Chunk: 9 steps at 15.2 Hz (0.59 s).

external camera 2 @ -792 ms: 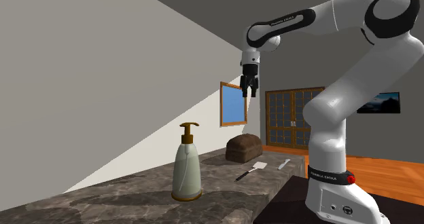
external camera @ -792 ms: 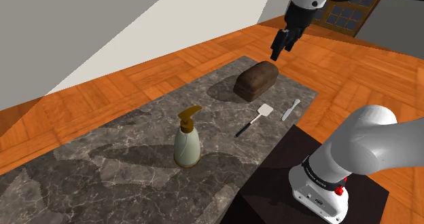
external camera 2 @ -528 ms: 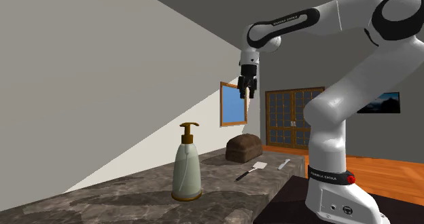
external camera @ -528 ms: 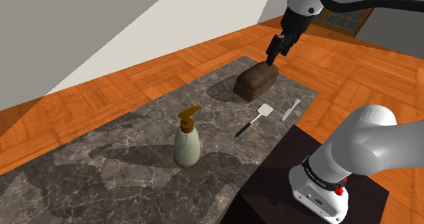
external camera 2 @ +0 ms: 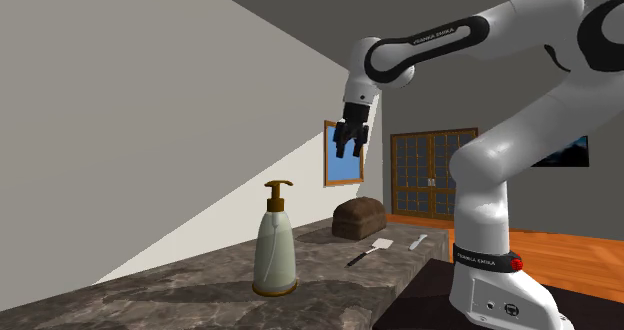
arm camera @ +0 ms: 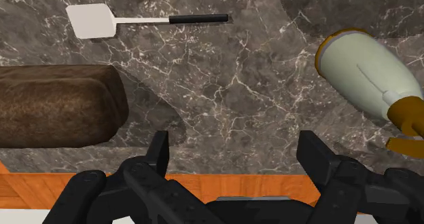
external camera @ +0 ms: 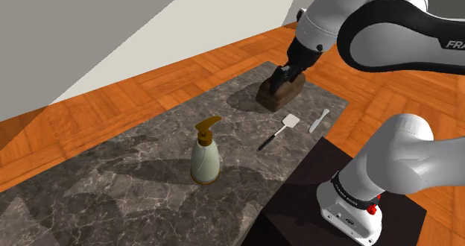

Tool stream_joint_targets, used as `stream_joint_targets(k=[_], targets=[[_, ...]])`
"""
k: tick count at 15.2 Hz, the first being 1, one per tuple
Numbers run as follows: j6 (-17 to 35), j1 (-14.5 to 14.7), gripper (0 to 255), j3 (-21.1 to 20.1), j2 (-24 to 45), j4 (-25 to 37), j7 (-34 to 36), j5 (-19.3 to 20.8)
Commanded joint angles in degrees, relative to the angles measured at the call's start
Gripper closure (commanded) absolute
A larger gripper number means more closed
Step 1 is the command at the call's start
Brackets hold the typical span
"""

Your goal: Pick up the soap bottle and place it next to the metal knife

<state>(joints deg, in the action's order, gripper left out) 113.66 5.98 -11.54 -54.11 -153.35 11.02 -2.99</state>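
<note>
Since the soap bottle [external camera: 205, 159] stands upright on its base in the middle stretch of the counter [external camera: 127, 174], untouched, none of the task's real work is done. The gripper [external camera 2: 349, 148] hangs high over the counter with its two black fingers spread apart and nothing between them. In the wrist view the bare marbled top shows in the gap, with the bottle off to one side of the fingers and a brown loaf [arm camera: 58, 106] off to the other. In the shoulder view the gripper sits over the loaf end of the counter, well apart from the bottle. The metal knife [external camera: 319, 121] lies flat near the counter's edge toward the stand, just beside a white-bladed spatula [external camera: 280, 131] with a dark handle, and the bottle is well apart from both. By my judgement everything is left to do: bring the gripper across and down to the bottle, close on its body, lift it, carry it past the spatula, and set it upright on the bare strip by the knife. That strip looks narrow, hemmed by spatula, loaf and counter edge, so the placing will want care.
</note>
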Motion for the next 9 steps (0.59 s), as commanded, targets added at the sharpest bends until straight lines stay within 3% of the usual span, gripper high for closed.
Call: stream_joint_targets(k=[1,9], targets=[[3.8,1.2,0,-3.3,-0.2,-1.9,3.4,-1.7],[19.3,3.4,0,-18.8,4.8,-4.7,17.9,-6.2]])
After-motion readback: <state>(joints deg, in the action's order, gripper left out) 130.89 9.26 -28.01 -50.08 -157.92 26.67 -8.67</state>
